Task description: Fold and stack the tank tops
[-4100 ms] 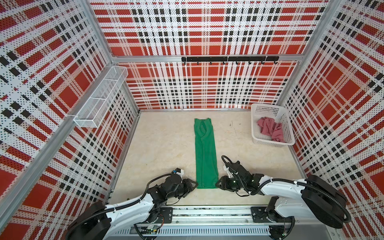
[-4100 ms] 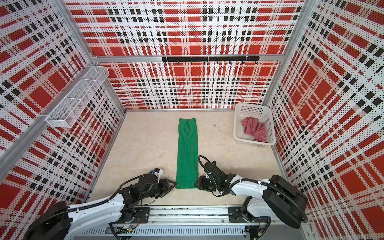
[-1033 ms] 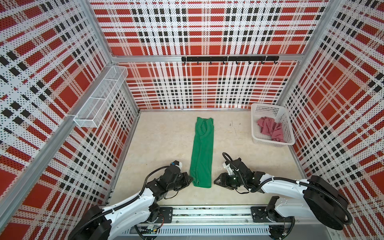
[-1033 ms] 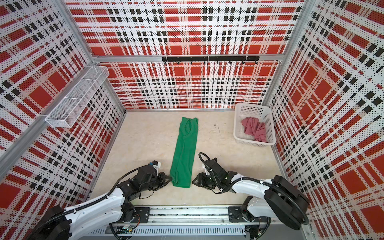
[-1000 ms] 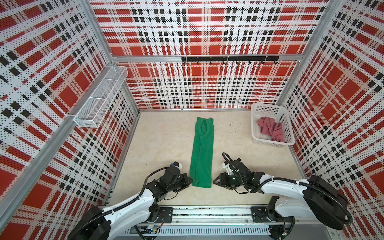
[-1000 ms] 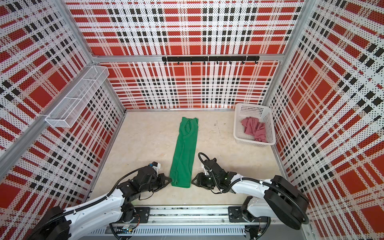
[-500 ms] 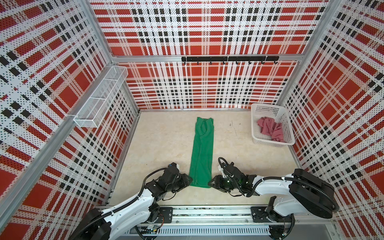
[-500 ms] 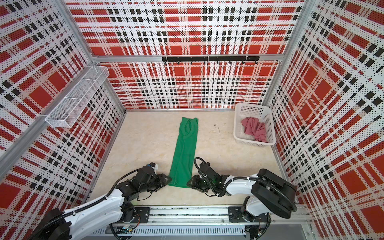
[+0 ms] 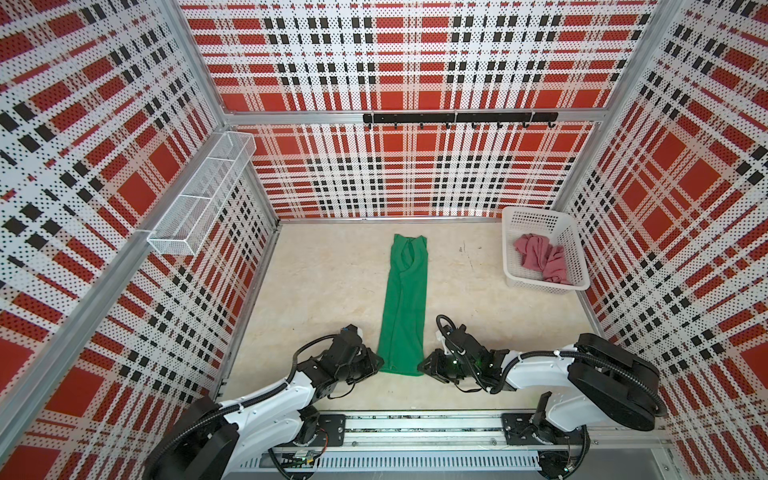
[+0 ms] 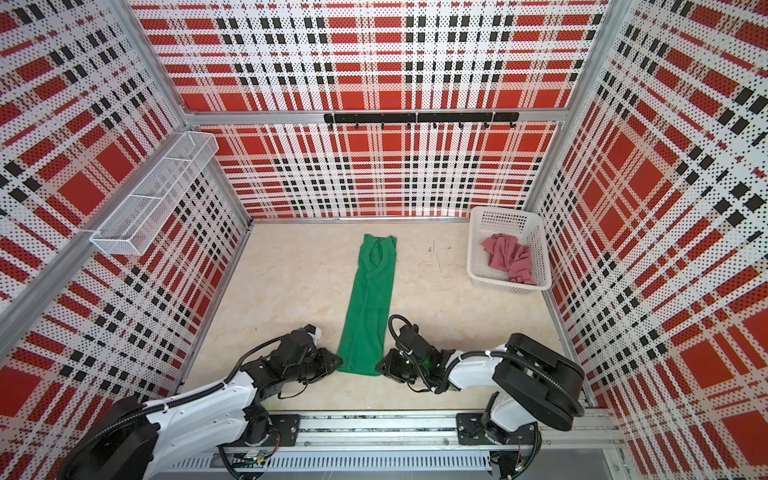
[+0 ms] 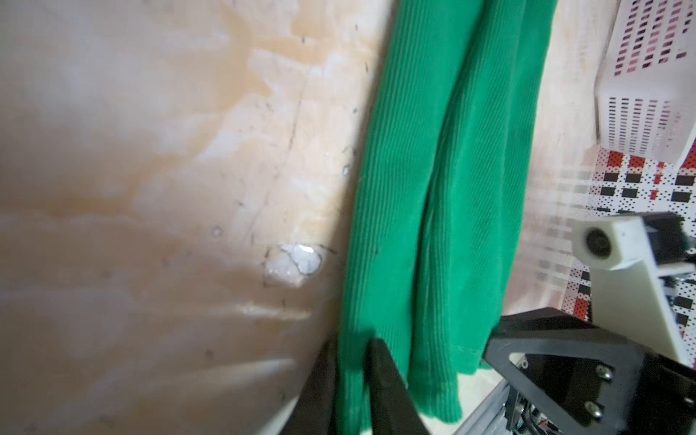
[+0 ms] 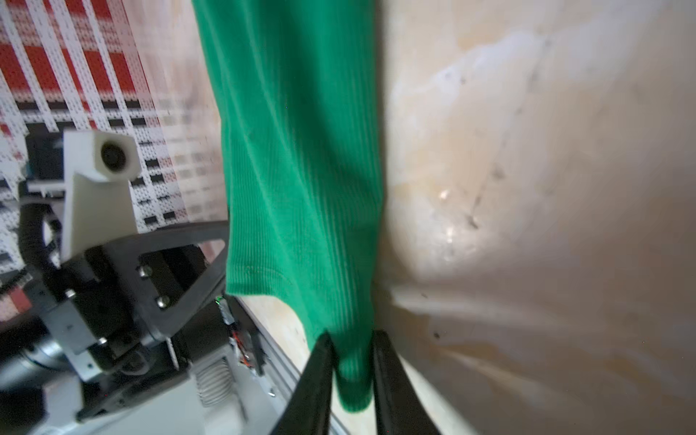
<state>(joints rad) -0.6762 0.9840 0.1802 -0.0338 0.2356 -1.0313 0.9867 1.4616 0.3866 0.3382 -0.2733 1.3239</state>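
Both arms have closed in: my left gripper (image 9: 377, 362) clamps one hem corner of the green top (image 9: 405, 307) on the table (image 9: 332, 270), right gripper (image 9: 420, 365) the other; pink top (image 9: 540, 259) sits in the basket (image 9: 540, 287). A thin pinch slipping would skew the fold.

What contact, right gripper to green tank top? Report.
Touching: in the right wrist view the right gripper pinches the green tank top at a hem corner.
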